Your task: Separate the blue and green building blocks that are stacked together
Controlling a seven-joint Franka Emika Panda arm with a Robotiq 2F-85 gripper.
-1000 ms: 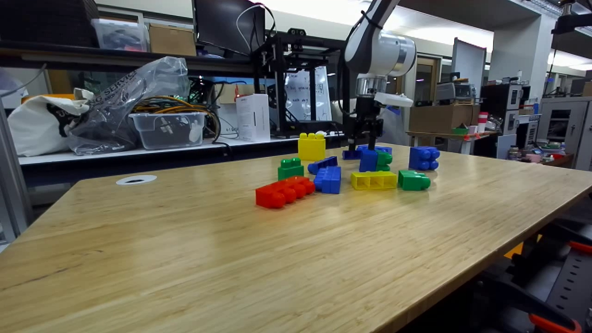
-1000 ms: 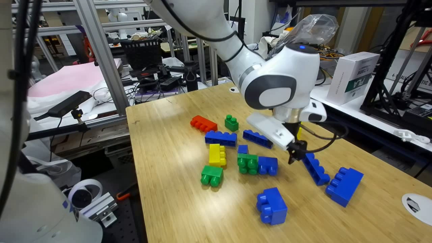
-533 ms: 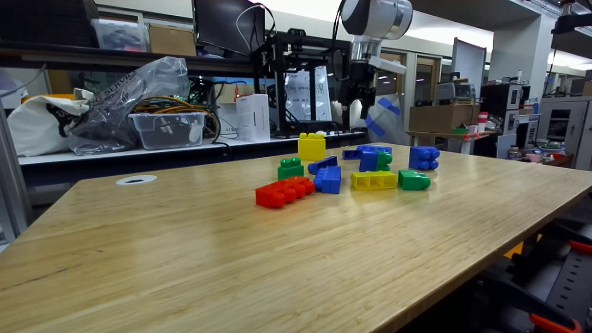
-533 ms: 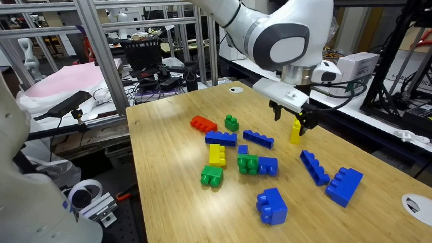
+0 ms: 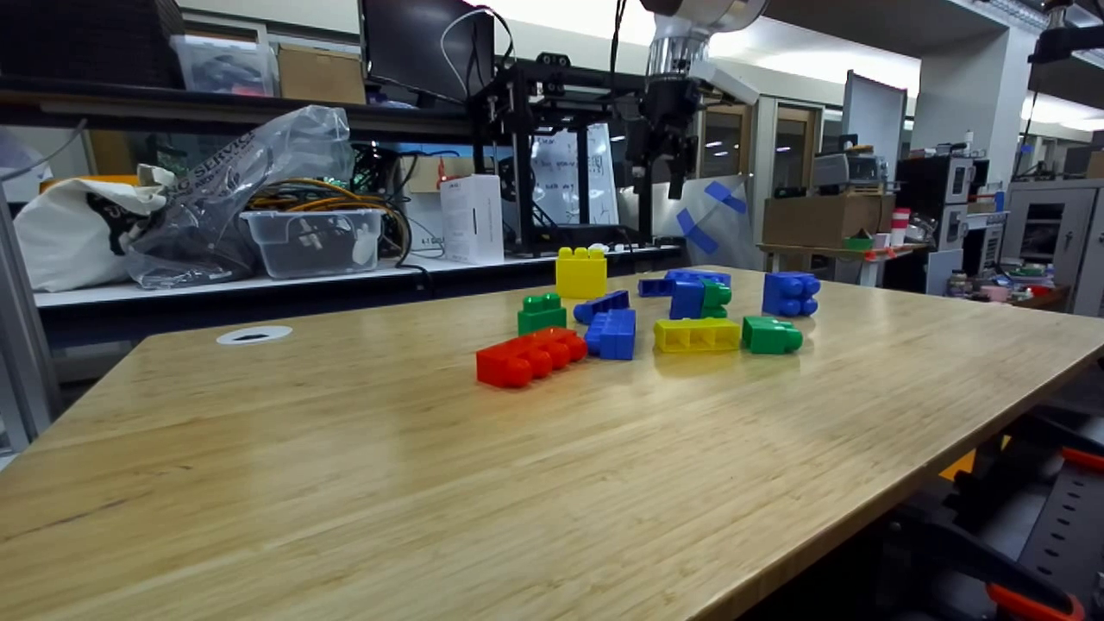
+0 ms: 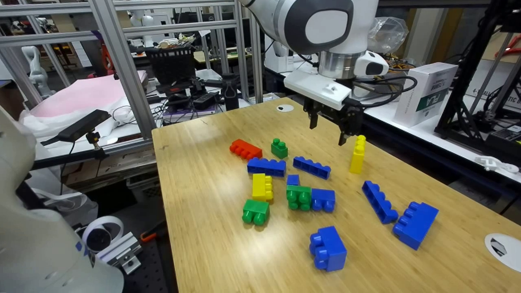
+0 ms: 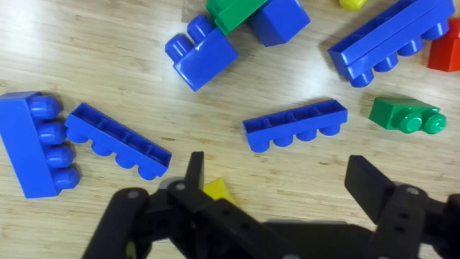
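In an exterior view, the claw (image 6: 327, 133) hangs above the wooden table (image 6: 211, 228), its 2 jaws wide apart. The green block (image 6: 298, 198) lies on the table with a studded blue block (image 6: 322, 200) right beside it and a small blue block (image 6: 292, 180) behind it; I cannot tell whether these 3 are joined. A yellow block (image 6: 357, 158) stands upright.

In an exterior view, the claw is well above the table, and the red block (image 5: 528, 358) lies nearest the camera.

In the wrist view, the jaws stand wide, 1 partly covering the yellow block. A slim blue block (image 7: 294, 124) lies beyond the tips. The green block is cut off at the top edge.
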